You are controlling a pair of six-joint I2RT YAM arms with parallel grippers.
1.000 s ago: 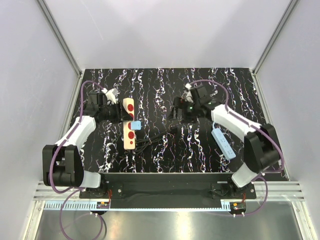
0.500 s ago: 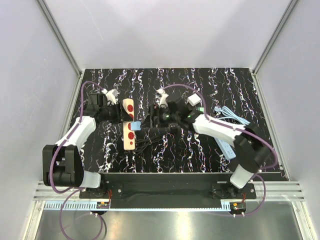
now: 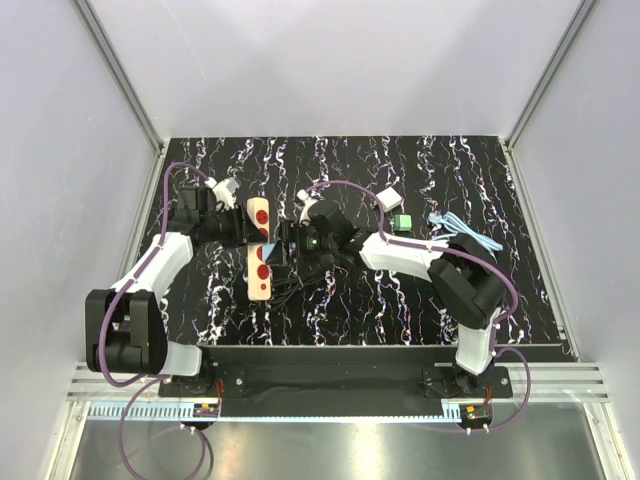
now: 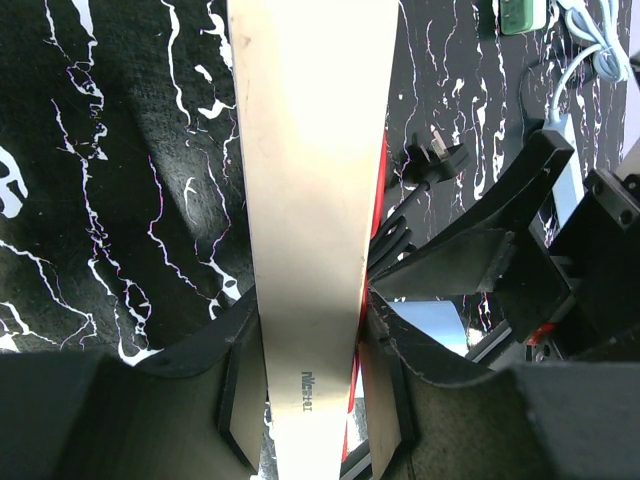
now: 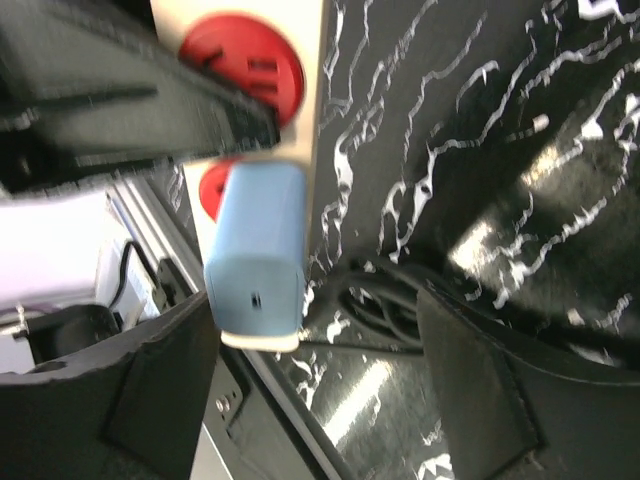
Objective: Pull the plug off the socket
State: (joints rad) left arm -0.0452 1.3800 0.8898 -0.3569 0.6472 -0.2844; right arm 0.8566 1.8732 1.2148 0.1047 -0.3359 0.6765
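The socket, a narrow beige power strip (image 3: pixel 259 280) with red round spots, lies at the left centre of the table. My left gripper (image 3: pixel 247 232) is shut across its middle; in the left wrist view the strip (image 4: pixel 310 200) is clamped between both fingers of the gripper (image 4: pixel 310 400). The plug (image 5: pixel 255 250), a small pale cube, sits in a red socket of the strip (image 5: pixel 300 60). My right gripper (image 5: pixel 315 320) is open, with the plug between its fingers, close to the left finger (image 5: pixel 150 390) and apart from the right one. In the top view the right gripper (image 3: pixel 281 247) is at the plug (image 3: pixel 269 251).
The strip's black cord (image 3: pixel 300 285) is bundled on the table just right of the strip, with a black plug end (image 4: pixel 435 160). A light blue cord (image 3: pixel 462 226) lies at the right, behind the right arm. Walls enclose the table on three sides.
My right arm has swung left across the table from the right centre to the beige strip, bringing its open jaws around the plug. The left gripper has kept its hold on the strip.
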